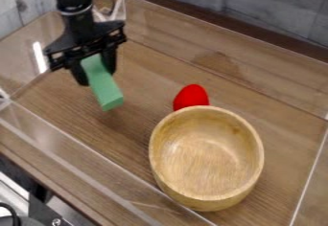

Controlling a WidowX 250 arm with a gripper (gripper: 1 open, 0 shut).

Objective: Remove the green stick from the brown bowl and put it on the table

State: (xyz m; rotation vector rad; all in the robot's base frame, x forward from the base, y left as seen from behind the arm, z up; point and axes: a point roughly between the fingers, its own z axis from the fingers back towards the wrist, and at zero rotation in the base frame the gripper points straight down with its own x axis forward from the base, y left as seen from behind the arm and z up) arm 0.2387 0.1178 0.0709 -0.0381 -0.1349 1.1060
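My gripper (87, 65) is shut on the green stick (102, 86), a mint-green flat block that hangs tilted from the fingers over the left part of the table (193, 67). Its lower end is close to the wood surface; I cannot tell whether it touches. The brown bowl (206, 158) stands at the front right, empty, well apart from the gripper and the stick.
A small red rounded object (190, 97) lies just behind the bowl's rim. Low clear acrylic walls (77, 148) run round the table's edges, close to the gripper on the left and front.
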